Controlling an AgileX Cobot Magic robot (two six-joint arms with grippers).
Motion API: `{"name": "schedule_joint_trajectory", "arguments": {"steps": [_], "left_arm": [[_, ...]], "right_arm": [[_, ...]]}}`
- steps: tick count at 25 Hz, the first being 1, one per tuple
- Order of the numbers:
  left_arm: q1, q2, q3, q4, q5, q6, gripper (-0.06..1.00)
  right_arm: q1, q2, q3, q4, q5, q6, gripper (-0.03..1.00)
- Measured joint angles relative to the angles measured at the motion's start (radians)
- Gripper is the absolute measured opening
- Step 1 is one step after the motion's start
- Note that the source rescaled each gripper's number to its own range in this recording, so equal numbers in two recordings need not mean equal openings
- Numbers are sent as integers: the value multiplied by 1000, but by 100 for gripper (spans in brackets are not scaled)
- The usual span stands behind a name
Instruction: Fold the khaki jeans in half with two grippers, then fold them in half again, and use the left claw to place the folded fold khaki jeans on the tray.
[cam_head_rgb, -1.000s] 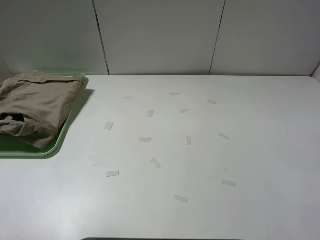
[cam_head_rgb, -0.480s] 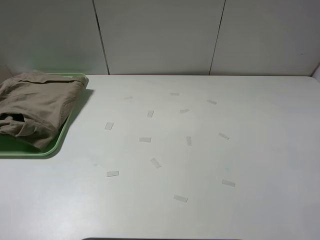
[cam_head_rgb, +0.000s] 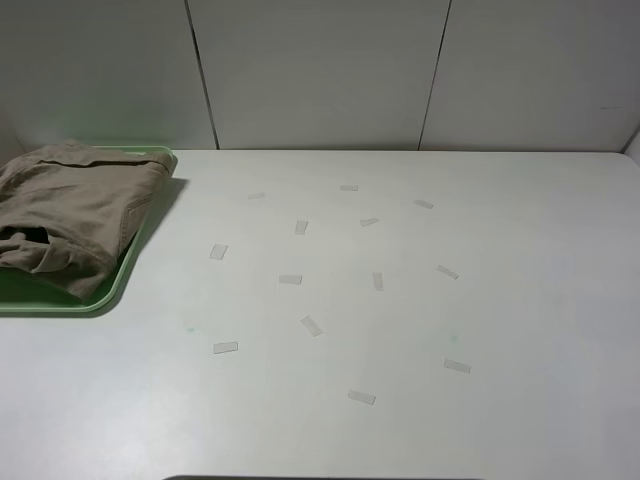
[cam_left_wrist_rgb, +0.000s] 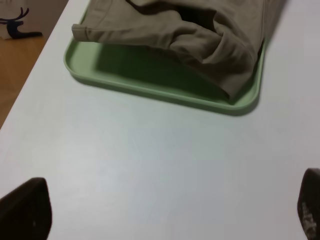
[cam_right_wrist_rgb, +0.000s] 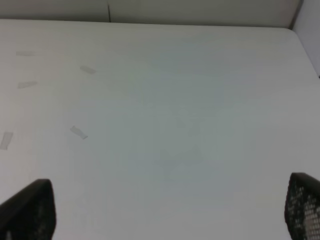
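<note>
Khaki jeans (cam_head_rgb: 70, 215) folded, lying bunched on green tray (cam_head_rgb: 120, 275) at table's far left. Left gripper (cam_left_wrist_rgb: 165, 212) empty, jaws wide, near tray; right gripper (cam_right_wrist_rgb: 165, 207) likewise over bare table (cam_head_rgb: 400, 320). Placement looks done; best keep arms clear of cloth.

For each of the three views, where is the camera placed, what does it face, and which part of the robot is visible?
Exterior high: mounted above, facing the white table and back wall; no robot part visible.
Left wrist: on the left arm, facing the tray with the khaki jeans; open left gripper fingertips visible.
Right wrist: on the right arm, facing bare table with tape marks; open right gripper fingertips visible.
Shared: exterior and left wrist both show tray and jeans.
</note>
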Motion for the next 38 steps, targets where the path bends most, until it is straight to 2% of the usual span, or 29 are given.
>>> {"name": "schedule_joint_trajectory", "arguments": {"steps": [10,18,21,33,38], "left_arm": [[-22,-1,0,1,1,-1,100],[-205,-1,0,5,1,-1,100],[-245,-1,0,8,1,-1,100],[-249,-1,0,8,1,5,100],[-249,-1,0,-53,1,108,100]], "right_arm": [[0,0,0,0,0,0,100],[0,0,0,0,0,0,100],[0,0,0,0,0,0,100],[0,0,0,0,0,0,100],[0,0,0,0,0,0,100]]}}
